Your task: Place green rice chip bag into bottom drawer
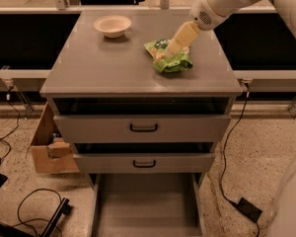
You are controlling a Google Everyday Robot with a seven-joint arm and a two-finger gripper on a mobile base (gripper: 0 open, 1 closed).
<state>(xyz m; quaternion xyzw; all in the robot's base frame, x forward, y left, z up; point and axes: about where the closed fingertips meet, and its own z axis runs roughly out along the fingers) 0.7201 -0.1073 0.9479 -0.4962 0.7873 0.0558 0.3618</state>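
Observation:
The green rice chip bag [176, 63] lies on the grey cabinet top [113, 68], right of centre. My gripper [164, 55] reaches down from the upper right on the white arm and sits over the bag's middle, covering part of it. The bottom drawer [145, 206] is pulled out below the two upper drawers, and its flat grey floor shows with nothing on it.
A cream bowl [112, 25] stands at the back left of the cabinet top. The two upper drawers [143, 128] with black handles are slightly ajar. A cardboard box [47, 149] sits on the floor at the left. Cables [34, 214] and a power brick [249, 209] lie on the floor.

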